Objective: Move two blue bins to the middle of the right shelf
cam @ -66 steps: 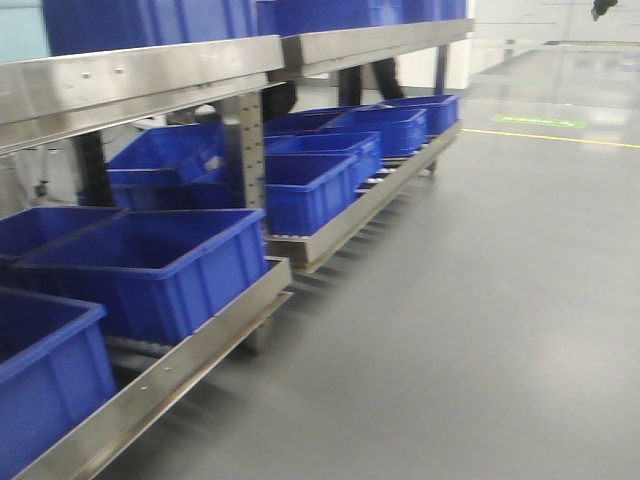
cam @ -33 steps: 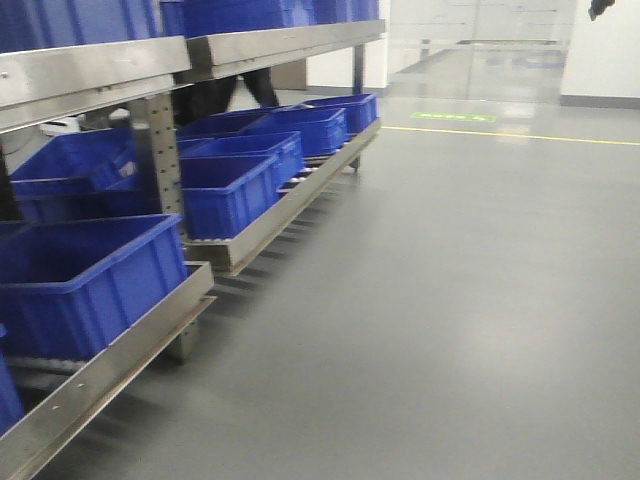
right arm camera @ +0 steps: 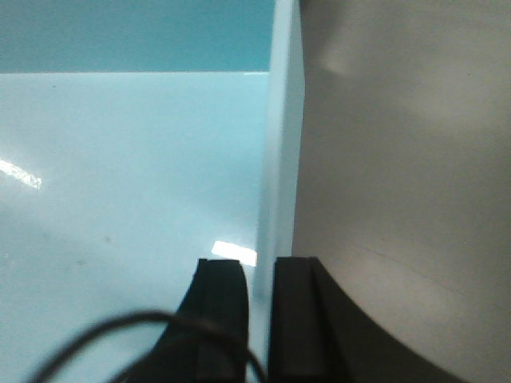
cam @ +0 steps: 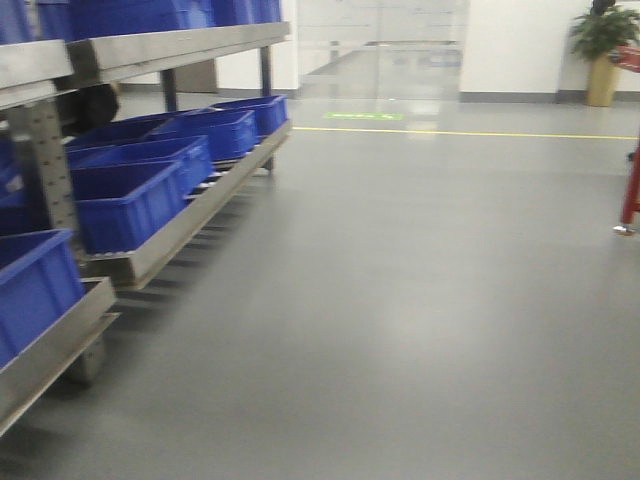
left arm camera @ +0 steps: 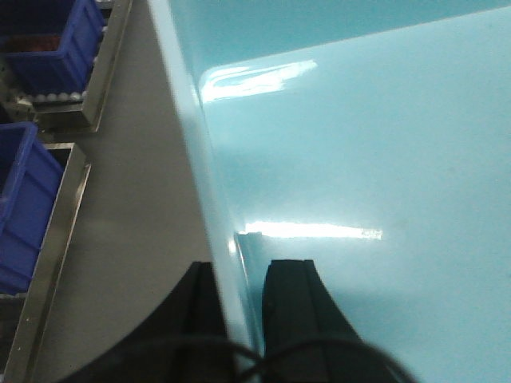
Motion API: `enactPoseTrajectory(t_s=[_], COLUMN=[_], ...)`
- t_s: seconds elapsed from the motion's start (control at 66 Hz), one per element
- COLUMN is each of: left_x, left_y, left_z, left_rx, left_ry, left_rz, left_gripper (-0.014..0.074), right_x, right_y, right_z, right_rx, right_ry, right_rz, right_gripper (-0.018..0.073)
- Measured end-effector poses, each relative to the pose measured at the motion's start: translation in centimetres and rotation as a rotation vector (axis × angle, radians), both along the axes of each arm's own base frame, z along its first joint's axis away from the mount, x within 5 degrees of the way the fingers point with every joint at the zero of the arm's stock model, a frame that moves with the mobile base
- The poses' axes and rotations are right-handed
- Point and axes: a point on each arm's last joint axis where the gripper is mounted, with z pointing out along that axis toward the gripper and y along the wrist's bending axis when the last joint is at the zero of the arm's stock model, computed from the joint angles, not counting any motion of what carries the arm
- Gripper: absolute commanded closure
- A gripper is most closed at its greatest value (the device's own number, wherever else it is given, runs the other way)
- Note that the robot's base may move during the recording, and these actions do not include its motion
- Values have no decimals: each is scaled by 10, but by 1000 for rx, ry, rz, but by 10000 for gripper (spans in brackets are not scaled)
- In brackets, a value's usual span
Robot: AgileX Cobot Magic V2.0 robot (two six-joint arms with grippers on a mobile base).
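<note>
I hold a light blue bin [left arm camera: 359, 159] between both arms. My left gripper [left arm camera: 243, 275] is shut on its left wall, one finger outside and one inside. My right gripper [right arm camera: 259, 267] is shut on the bin's [right arm camera: 120, 159] right wall in the same way. Neither the bin nor the grippers show in the front view. Several dark blue bins [cam: 130, 195] stand on the lower level of a steel shelf [cam: 150, 50] at the left of the front view. Two of them [left arm camera: 20, 207] show at the left edge of the left wrist view.
Grey floor [cam: 400, 300] stretches ahead and to the right. A yellow line [cam: 470, 133] crosses it far off. A potted plant [cam: 600, 40] stands at the back right. A red post [cam: 630, 190] stands at the right edge.
The front view has swung to the right. The shelf and its bins have slid to the left edge. The plant and the red post have come into view.
</note>
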Motion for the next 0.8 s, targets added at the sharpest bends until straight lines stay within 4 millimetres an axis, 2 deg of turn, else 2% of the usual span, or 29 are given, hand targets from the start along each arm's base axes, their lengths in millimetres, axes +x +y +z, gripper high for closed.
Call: enactPoseTrajectory(t_s=[0.804], left_x=[0], left_y=[-1], left_z=[0], left_rx=[0], left_ry=[0], left_rz=[-2], left_gripper=[707], right_x=[-1], right_y=[0], right_z=[0], right_rx=[0], right_ry=[0], right_rz=[0], right_gripper=[713])
